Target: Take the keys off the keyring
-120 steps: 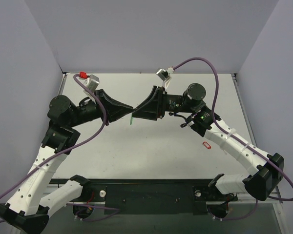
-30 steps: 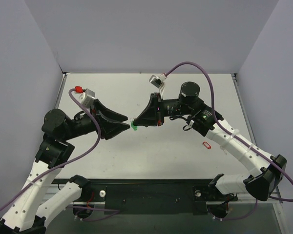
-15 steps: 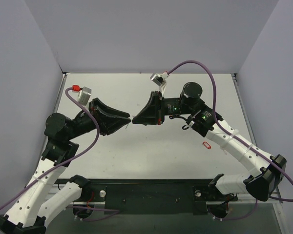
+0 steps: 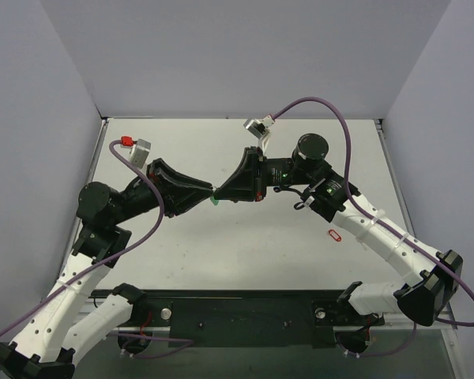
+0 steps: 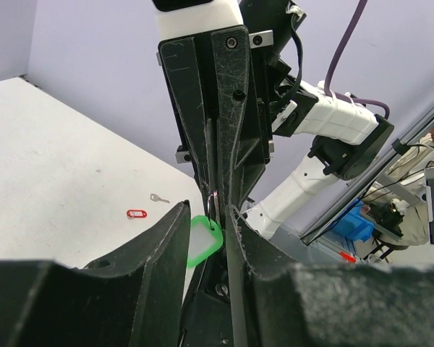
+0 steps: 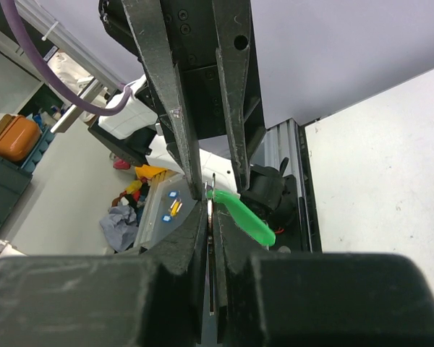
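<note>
The green keyring fob (image 4: 214, 200) hangs in the air between my two gripper tips over the middle of the table. My right gripper (image 4: 220, 192) is shut on a thin silver metal piece seen edge-on, apparently the key (image 6: 212, 217). The fob (image 6: 243, 215) dangles from its top end. My left gripper (image 4: 210, 192) faces it tip to tip and is open. In the left wrist view the fob (image 5: 202, 241) sits between my left fingertips (image 5: 175, 220), just below the right gripper's shut tips (image 5: 217, 194).
A red oval tag (image 4: 335, 235) lies on the table under the right forearm. It also shows in the left wrist view (image 5: 136, 214), with a small loose silver key (image 5: 155, 197) beside it. Purple cables arch over both arms.
My left gripper has closed in on the right gripper's tips, so the fob now sits between its fingers. The right gripper has taken hold and shifted slightly.
</note>
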You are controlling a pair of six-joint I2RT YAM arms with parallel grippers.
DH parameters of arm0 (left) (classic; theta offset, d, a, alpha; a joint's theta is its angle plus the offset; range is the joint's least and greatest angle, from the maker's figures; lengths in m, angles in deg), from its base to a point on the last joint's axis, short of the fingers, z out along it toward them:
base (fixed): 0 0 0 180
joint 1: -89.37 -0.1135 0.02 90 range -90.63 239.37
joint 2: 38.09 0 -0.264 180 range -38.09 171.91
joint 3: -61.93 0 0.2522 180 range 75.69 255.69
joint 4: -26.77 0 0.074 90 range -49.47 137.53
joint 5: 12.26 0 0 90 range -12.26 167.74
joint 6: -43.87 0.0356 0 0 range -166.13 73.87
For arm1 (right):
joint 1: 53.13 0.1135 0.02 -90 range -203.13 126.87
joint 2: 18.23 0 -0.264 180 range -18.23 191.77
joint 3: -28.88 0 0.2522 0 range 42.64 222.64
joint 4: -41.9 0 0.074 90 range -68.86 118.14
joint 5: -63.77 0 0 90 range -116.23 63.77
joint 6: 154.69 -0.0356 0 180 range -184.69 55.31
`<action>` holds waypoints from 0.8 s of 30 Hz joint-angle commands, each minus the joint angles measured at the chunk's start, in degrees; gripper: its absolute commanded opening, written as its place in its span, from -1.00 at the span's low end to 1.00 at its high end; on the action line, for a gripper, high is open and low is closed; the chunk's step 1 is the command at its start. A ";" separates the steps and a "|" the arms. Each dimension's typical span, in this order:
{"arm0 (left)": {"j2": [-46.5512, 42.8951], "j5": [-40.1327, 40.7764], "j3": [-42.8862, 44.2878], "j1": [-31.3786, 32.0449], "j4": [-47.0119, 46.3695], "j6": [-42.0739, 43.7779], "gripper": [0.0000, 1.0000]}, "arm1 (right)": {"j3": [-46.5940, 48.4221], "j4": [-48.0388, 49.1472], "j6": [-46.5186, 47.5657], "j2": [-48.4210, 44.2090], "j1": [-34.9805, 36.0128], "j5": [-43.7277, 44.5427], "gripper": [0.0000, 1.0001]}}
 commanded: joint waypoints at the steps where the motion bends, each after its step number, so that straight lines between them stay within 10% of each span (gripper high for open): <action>1: -0.06 -0.81 0.13 0.37 -3.49 -0.64 -0.35 | 0.30 4.97 -0.17 -1.99 0.19 -1.57 -1.00; 12: 1.08 -2.13 -0.05 1.68 -4.90 -1.52 -1.00 | 0.12 6.90 -1.31 -1.90 0.28 -1.31 -1.00; 24: 1.08 0.51 2.32 2.47 -0.77 1.29 -1.00 | 0.74 3.74 0.27 -2.78 0.10 0.80 -0.57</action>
